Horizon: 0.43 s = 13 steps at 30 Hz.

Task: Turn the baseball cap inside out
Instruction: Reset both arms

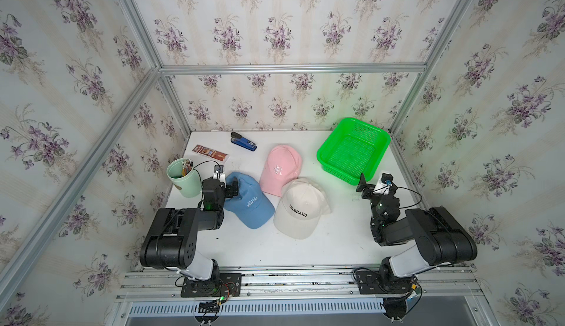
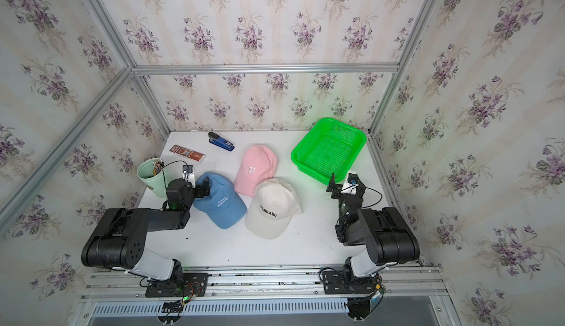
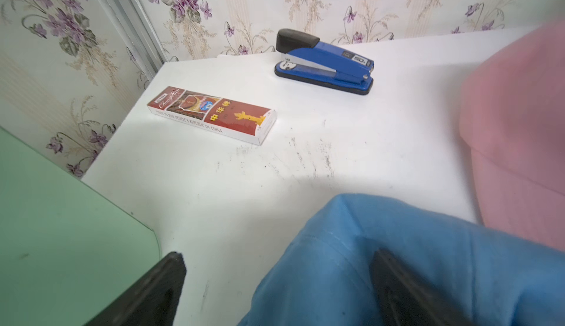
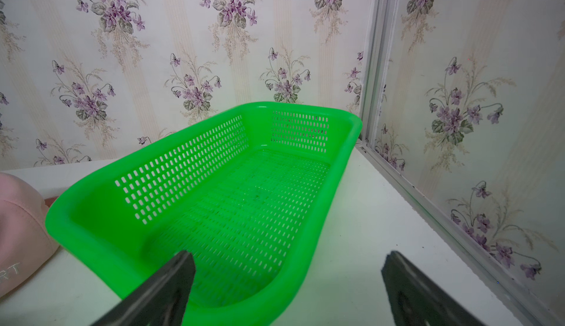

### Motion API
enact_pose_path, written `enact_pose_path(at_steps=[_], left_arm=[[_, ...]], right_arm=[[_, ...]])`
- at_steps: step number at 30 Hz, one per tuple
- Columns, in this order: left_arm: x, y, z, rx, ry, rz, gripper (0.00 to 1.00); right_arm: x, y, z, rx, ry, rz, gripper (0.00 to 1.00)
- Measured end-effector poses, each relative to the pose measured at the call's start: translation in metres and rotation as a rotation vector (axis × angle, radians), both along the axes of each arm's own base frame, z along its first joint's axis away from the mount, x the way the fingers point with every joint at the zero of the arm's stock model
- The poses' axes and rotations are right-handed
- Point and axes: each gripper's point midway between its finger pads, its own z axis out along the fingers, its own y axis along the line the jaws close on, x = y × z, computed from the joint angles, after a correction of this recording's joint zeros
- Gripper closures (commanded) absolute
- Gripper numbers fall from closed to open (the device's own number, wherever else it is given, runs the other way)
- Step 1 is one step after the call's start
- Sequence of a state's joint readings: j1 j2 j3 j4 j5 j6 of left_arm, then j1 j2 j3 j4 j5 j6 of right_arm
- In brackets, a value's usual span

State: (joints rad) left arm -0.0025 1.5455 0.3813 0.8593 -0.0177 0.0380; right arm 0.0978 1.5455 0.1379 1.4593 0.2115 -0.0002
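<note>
Read the white table point(image 1: 305, 248) as a clock face from a top view, twelve at the far wall. The green basket point(image 1: 324, 156) sits at one o'clock. Three caps lie crown up and right side out around the centre: the white cap point(image 1: 301, 208) at five, the blue cap point(image 1: 250, 202) at eight, the pink cap point(image 1: 281, 168) at eleven, its brim tucked under the white one.

The left gripper point(image 3: 278, 258) is spread wide and holds nothing. It hangs over the blue cap's rear edge at nine o'clock, one finger above the cloth, one above bare table. So blue looks like the cap to be turned. The right gripper point(image 4: 290, 257) is also wide apart and empty, over the basket's near rim at three o'clock, well apart from every cap.

What could go wrong, biggest first:
- A one-armed pull may drag the whole cap instead of turning it, as nothing pins the brim
- The blue cap lies just beside the other two, so a drag could shove them
- The outer finger is near the mint cup point(image 1: 183, 184) at nine – a swing could tip it

Counted: one table, one basket, three caps, two grippers, one cup of pencils, one pencil box point(image 1: 210, 153), one stapler point(image 1: 243, 141)
</note>
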Motion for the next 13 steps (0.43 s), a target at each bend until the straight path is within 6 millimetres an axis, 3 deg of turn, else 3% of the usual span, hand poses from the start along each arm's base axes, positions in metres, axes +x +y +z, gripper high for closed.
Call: enact_pose_path(at_steps=[13], left_arm=[[0.0045, -0.0085, 0.0062, 0.017, -0.015, -0.047, 0.01]], right_arm=[[0.0065, 0.0013, -0.0016, -0.002, 0.019, 0.004, 0.00]])
